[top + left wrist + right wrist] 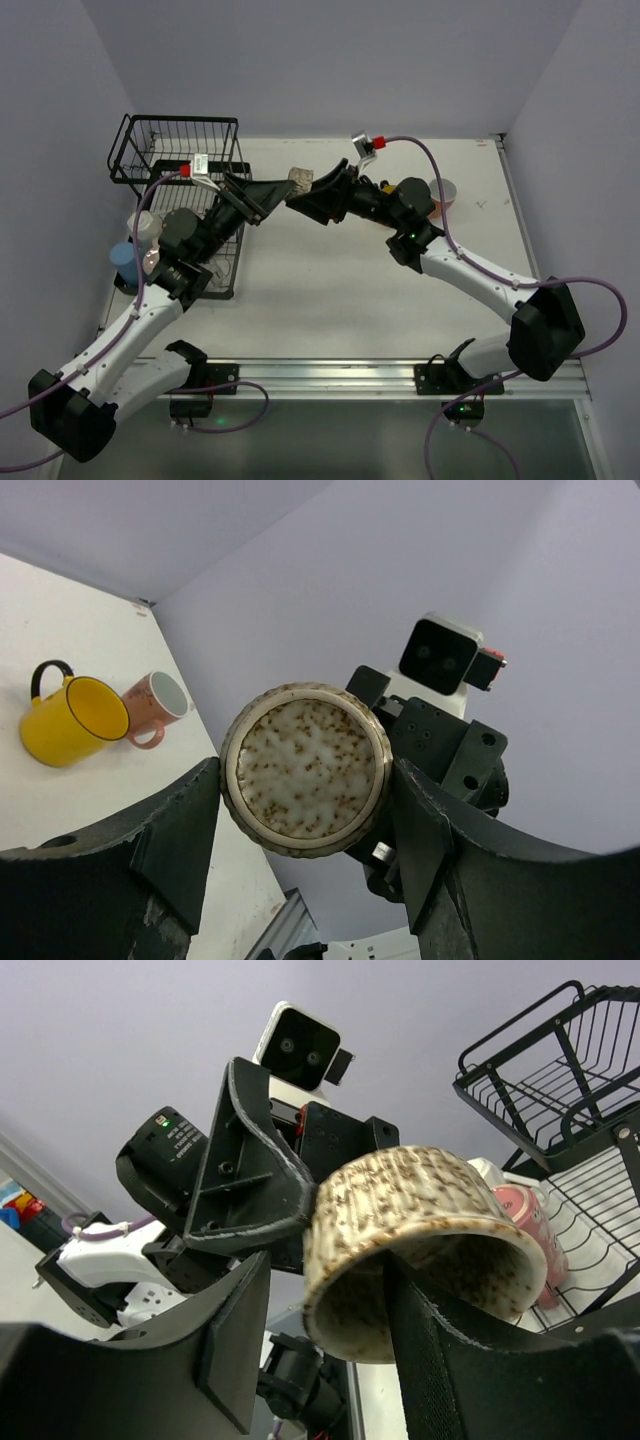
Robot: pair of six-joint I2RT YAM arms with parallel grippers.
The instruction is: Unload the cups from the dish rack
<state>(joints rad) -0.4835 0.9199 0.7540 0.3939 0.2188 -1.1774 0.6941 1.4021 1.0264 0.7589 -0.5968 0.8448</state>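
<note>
i can read nothing for certain: the small white print on the black housing (172, 1142) of my left arm is, i think, lettering, but too blurred.

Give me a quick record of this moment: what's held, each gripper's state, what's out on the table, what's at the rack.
held: beige speckled cup, midair between the arms
left gripper: shut on the cup's base end
right gripper: open, one finger seemingly inside the rim
on table: yellow mug, salmon mug
dish rack: pink cup on lower tray, light blue cup at its left edge
</note>
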